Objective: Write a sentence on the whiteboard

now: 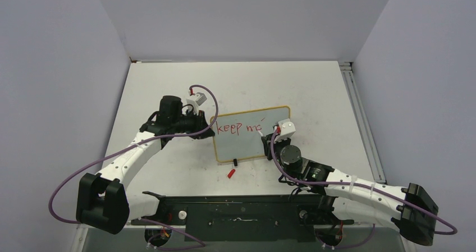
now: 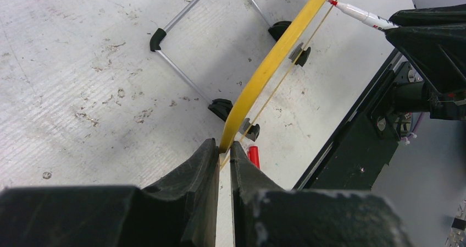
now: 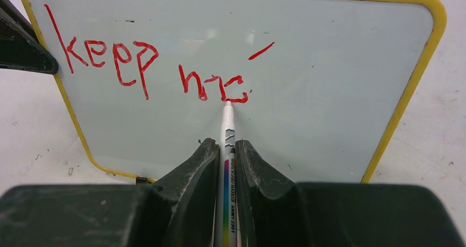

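Nearest the right wrist camera, the right arm's fingers (image 3: 213,156) are pinched narrow on the barrel of a marker (image 3: 226,142), which points straight ahead. Its tip touches the whiteboard (image 3: 329,93) just under the last red stroke. Beyond the tip, the sentence (image 3: 144,64) is only part done. "keep" is finished, and after it come 2 or 3 rough letters of the next word, with 1 stray dash (image 3: 261,50) above them.

At the board's left edge, the left arm's fingers (image 2: 211,159) are clamped narrow on the yellow frame. From above, the board stands tilted on its black feet (image 1: 235,163) about mid-worktop (image 1: 168,89), between the 2 arms. A red cap (image 1: 230,173) lies just in front of it.

I judge that most of the writing is yet to do, and the risks lie in contact pressure:
- Pushing the tip too hard could rock the board back on its wire stand (image 2: 181,38). It could also twist the board in the left pinch, which holds only 1 thin edge, and the lettering would skew.
- Too little pressure would break the strokes.
- The marker could creep in the right fingers on sideways strokes, so the letters drift further.
- The current word sits near mid-board, so its remaining letters may crowd the right frame.
- Dropping to a 2nd line brings the wrist low, where it may knock the cap or a foot.
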